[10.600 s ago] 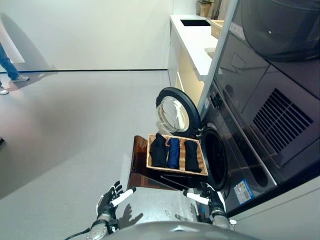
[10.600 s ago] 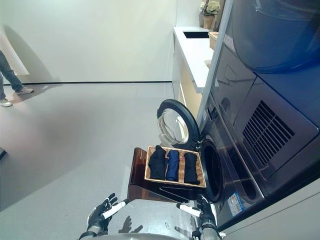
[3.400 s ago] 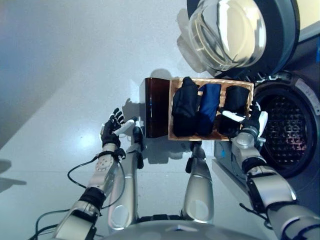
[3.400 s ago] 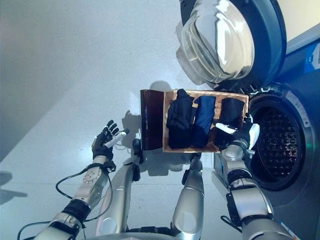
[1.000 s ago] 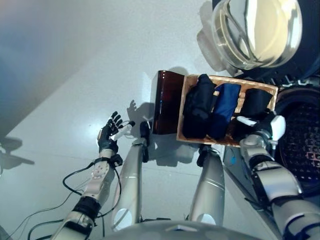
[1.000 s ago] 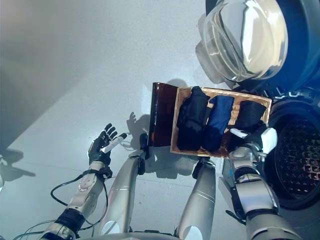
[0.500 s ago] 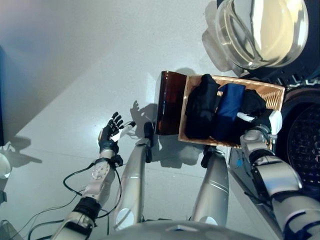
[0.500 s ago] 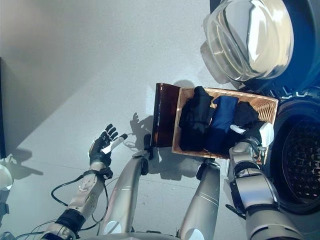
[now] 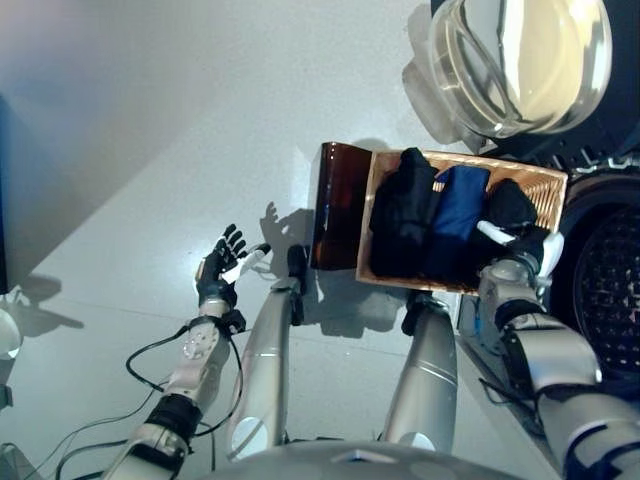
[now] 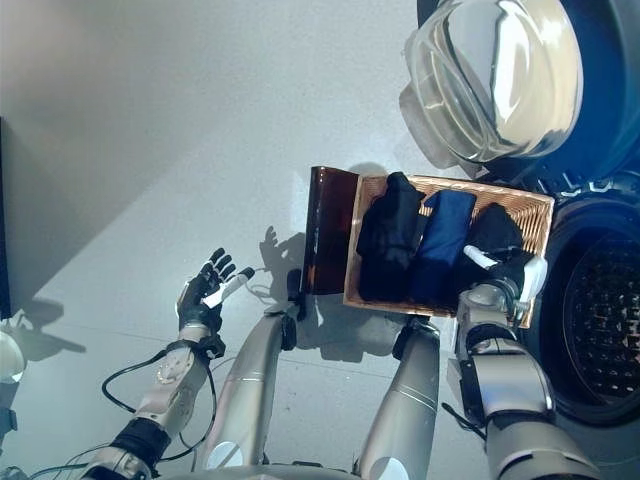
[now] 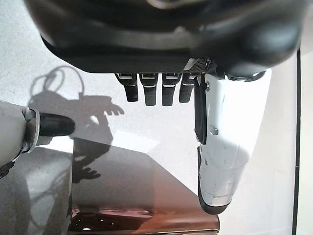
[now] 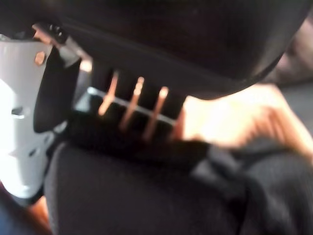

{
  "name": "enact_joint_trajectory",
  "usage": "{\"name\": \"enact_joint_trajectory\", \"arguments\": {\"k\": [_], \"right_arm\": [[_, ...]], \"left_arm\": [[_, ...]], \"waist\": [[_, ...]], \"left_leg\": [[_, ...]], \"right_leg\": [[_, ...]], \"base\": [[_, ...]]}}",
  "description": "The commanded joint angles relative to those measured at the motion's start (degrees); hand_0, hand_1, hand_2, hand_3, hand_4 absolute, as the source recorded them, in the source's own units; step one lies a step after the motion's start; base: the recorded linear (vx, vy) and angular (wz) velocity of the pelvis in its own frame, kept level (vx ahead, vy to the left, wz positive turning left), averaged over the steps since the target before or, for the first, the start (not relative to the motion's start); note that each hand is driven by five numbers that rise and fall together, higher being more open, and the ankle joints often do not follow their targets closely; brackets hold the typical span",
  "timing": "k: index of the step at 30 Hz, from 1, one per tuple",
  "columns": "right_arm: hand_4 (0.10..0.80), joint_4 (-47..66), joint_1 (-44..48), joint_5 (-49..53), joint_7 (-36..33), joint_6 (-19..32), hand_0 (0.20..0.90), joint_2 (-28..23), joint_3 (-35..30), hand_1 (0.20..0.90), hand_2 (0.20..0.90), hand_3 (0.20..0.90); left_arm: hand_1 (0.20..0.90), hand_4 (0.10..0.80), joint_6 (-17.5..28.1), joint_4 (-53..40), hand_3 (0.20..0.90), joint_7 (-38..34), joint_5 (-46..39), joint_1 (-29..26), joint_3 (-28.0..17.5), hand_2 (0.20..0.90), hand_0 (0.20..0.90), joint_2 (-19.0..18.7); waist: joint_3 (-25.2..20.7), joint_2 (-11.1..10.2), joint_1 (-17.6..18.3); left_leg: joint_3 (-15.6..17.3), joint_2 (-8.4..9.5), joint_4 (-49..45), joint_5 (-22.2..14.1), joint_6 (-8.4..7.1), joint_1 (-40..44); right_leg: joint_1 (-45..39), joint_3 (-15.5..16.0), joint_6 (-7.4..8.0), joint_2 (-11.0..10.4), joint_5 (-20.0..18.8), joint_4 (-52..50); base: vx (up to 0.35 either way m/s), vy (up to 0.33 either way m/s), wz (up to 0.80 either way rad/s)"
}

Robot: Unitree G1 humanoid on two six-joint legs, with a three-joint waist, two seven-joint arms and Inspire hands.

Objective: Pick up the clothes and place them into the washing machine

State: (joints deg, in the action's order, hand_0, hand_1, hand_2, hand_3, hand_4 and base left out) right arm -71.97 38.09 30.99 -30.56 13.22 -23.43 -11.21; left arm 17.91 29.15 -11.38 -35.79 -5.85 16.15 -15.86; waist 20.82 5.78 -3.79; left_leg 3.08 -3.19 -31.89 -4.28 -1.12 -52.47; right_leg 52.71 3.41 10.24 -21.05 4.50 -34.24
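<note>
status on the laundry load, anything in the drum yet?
Done: nothing loaded. The washing machine door is open, and all three rolled garments sit in the wicker basket. In hand: the right hand is down on the black roll nearest the drum; its fingers have closed on it. The left hand hangs open over the floor. Left: lift and load that roll, the blue roll and the other black roll.

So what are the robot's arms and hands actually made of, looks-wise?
Both arms are silver-grey, built of rounded metallic segments with dark bands at the joints. Each ends in a dark hand: the left hand and the right hand are black, each with a thumb under a white cover. The wrists are silver-grey.
</note>
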Motion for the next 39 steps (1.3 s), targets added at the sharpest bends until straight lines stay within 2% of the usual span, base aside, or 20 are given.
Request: {"name": "enact_joint_trajectory", "arguments": {"k": [1,5,7,11,17,23,26,30,39], "right_arm": [[0.3,4.4,-3.4,15.2,2.2,10.0,0.2,0.3,-1.3,0.2,0.2,0.2],[0.3,7.0,-5.6,22.5,5.1,13.8,0.2,2.3,-4.2,0.2,0.2,0.2],[0.3,7.4,-5.5,25.9,5.6,15.2,0.2,2.5,-5.9,0.2,0.2,0.2],[0.3,10.2,-6.3,31.7,7.6,17.9,0.2,3.5,-9.1,0.2,0.2,0.2],[0.3,14.9,-8.0,33.2,8.0,20.7,0.2,3.2,-11.3,0.2,0.2,0.2],[0.3,20.2,-4.4,44.8,8.5,29.7,0.2,4.6,-19.5,0.2,0.2,0.2],[0.3,20.3,-2.4,49.6,9.9,31.6,0.2,4.3,-21.5,0.2,0.2,0.2],[0.3,19.5,-0.7,51.8,9.9,32.5,0.2,2.2,-22.8,0.2,0.2,0.2],[0.3,10.5,4.5,54.8,7.5,31.7,0.2,-8.6,-24.6,0.2,0.2,0.2]], "left_arm": [[0.9,0.8,2.9,-3.8,0.9,-0.5,-1.1,3.2,-3.5,0.9,0.9,-0.3],[0.9,0.8,3.0,-1.8,0.9,-0.2,-2.2,2.8,-3.2,0.9,0.9,0.9],[0.9,0.8,3.0,-1.8,0.9,0.1,-2.6,2.8,-2.9,0.9,0.9,1.2],[0.9,0.8,3.1,-2.4,0.9,0.5,-3.6,3.4,-3.0,0.9,0.9,1.6],[0.9,0.8,3.3,-2.8,0.9,0.8,-4.0,4.3,-3.4,0.9,0.9,1.9],[0.9,0.8,2.9,-2.5,0.9,1.0,-5.0,4.7,-1.9,0.9,0.9,2.3],[0.9,0.8,2.3,-1.5,0.9,1.5,-5.7,4.7,-1.1,0.9,0.9,2.7],[0.9,0.8,2.1,-1.6,0.9,2.0,-7.0,5.3,-0.9,0.9,0.9,2.8],[0.9,0.8,1.6,-1.4,0.9,3.2,-6.5,5.5,1.2,0.9,0.9,1.7]], "waist": [[-1.3,1.2,1.4],[-1.2,1.2,2.7],[-0.9,1.3,3.2],[-1.1,1.6,3.5],[-1.5,1.5,4.3],[-2.4,2.4,4.2],[-2.9,2.7,4.2],[-3.3,3.1,4.2],[-4.1,4.0,3.5]], "left_leg": [[-0.9,-1.71,-4.1,-7.1,-3.1,2.4],[-0.7,-2.14,-4.5,-7.8,-3.37,3.0],[-0.4,-1.91,-3.9,-5.8,-3.06,2.7],[-0.3,-1.96,-3.4,-5.7,-3.15,3.1],[0.0,-2.06,-2.8,-5.6,-3.23,3.8],[-0.1,-1.97,-2.1,-5.6,-3.36,4.2],[-0.1,-1.9,-2.0,-5.7,-3.44,4.5],[-0.1,-1.91,-1.3,-5.6,-3.64,5.1],[0.1,-1.79,-0.4,-5.4,-3.88,5.5]], "right_leg": [[-1.9,-1.2,-0.61,1.0,-2.4,1.8],[-2.5,-1.3,-0.56,1.1,-2.0,1.9],[-2.5,-1.0,-1.08,0.8,-4.0,2.9],[-2.7,-1.3,-0.91,1.1,-4.0,3.3],[-3.1,-1.6,-0.85,1.2,-4.3,3.9],[-3.4,-1.8,-0.67,1.3,-4.0,4.2],[-3.8,-1.9,-0.67,1.3,-3.9,4.4],[-4.1,-2.3,-0.69,1.4,-3.8,4.5],[-3.9,-2.8,-0.57,1.2,-3.4,4.5]], "base": [[0.108,0.001,-0.11],[0.007,0.002,-0.08],[-0.098,0.004,-0.06],[-0.015,0.011,-0.04],[0.003,0.001,-0.07],[0.003,0.002,-0.04],[0.0,0.0,0.0],[0.0,0.0,0.0],[0.006,-0.001,-0.01]]}}
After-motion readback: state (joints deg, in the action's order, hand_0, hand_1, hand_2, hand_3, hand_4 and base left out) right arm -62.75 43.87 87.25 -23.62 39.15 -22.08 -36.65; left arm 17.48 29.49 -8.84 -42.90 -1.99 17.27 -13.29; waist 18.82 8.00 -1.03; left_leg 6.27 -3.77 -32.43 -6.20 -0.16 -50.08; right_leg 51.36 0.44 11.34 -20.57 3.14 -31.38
